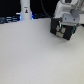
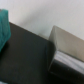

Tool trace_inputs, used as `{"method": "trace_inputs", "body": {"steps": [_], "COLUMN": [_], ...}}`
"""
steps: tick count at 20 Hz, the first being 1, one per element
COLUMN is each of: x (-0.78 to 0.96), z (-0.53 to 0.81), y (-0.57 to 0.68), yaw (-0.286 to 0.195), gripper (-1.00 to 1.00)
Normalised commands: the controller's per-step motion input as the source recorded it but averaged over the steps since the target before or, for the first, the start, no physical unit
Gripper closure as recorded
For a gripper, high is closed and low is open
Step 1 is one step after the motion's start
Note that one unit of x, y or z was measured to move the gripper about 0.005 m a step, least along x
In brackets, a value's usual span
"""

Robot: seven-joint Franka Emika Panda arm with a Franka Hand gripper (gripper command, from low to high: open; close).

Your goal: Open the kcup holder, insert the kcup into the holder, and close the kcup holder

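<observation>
Blurring hides whether the white arm's gripper is spread or pressed; the black boxy kcup holder sits against it.

The black, boxy holder stood on the desk towards the exterior view's right, far side, with small pale marks on its front. Blur hid whether its drawers were open.

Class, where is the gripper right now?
In the exterior view, the gripper hangs at upper right above the white table, far from the white post at upper left.
</observation>
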Motion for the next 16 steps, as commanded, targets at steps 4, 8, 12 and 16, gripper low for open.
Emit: {"method": "trace_inputs", "body": {"steps": [4,8,12,16], "x": [-0.96,-0.97,-0.24,0.1], "z": [-0.05,-0.01,0.75,0.78], "y": [0.57,0.6,0.42,0.18], "yaw": [0.005,0.002,0.001,-0.021], "gripper": [-1.0,-1.0,-1.0,-1.0]}}
